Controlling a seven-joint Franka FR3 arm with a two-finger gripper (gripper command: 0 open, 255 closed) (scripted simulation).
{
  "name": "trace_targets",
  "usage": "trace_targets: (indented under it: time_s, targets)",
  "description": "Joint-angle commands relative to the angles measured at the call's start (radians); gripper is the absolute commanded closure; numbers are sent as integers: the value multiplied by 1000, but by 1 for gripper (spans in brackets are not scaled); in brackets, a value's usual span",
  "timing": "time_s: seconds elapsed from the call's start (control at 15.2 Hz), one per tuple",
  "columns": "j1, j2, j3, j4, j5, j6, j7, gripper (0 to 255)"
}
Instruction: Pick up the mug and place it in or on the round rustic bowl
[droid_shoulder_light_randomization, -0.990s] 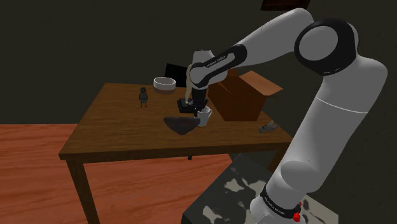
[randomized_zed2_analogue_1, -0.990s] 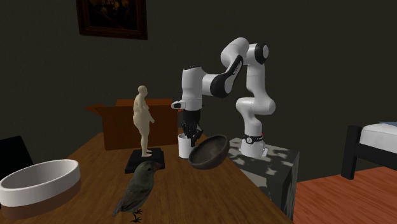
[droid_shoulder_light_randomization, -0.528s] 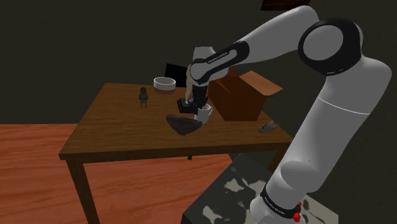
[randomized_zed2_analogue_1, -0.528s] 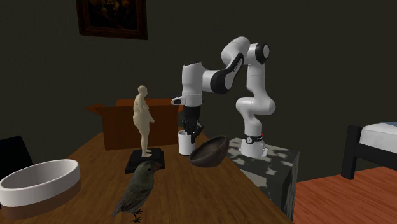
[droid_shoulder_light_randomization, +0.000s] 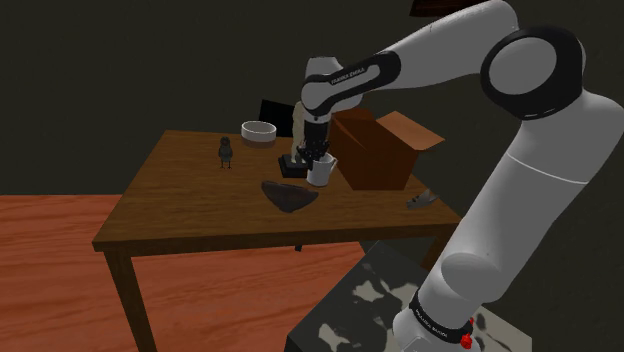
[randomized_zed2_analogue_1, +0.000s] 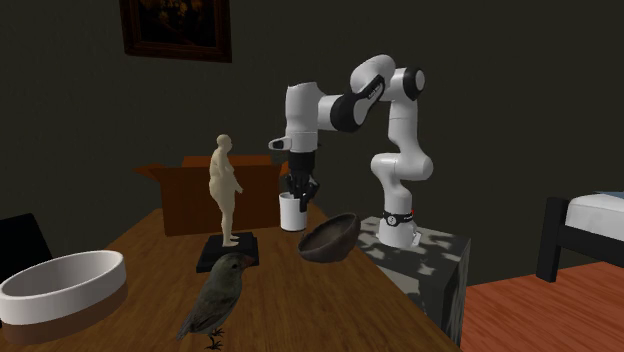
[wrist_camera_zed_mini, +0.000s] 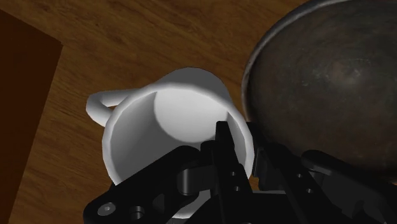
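The white mug (droid_shoulder_light_randomization: 322, 171) hangs a little above the wooden table (droid_shoulder_light_randomization: 190, 215), and my gripper (droid_shoulder_light_randomization: 315, 158) is shut on its rim from above. In the wrist view one black finger (wrist_camera_zed_mini: 222, 137) sits inside the mug (wrist_camera_zed_mini: 165, 124) and the other clasps the wall from outside, on the side toward the bowl; the gripper (wrist_camera_zed_mini: 245, 153) pinches the rim opposite the handle. The dark brown round bowl (droid_shoulder_light_randomization: 289, 195) rests on the table right beside and below the mug. From the second exterior view the mug (randomized_zed2_analogue_1: 291, 212) floats under the gripper (randomized_zed2_analogue_1: 297, 197), next to the slightly tilted bowl (randomized_zed2_analogue_1: 329, 238).
An open cardboard box (droid_shoulder_light_randomization: 375, 150) stands close behind the mug. A tan human statue (randomized_zed2_analogue_1: 225, 190), a dark bird figurine (randomized_zed2_analogue_1: 220, 295) and a white oval bowl (randomized_zed2_analogue_1: 60, 285) occupy the table's far part. A bed (randomized_zed2_analogue_1: 590, 215) stands off to the side.
The gripper has risen with the mug, lifting it off the table. The dark bowl, tipped steeply a second ago, has rocked back to a flatter pose.
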Motion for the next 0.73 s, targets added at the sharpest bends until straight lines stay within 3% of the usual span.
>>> trace_targets:
  time_s: [0.0, 0.66]
  targets:
    - [1, -12, 1, 16, 0, -28, -1, 255]
    - [2, -50, 3, 110, 0, -160, -7, 255]
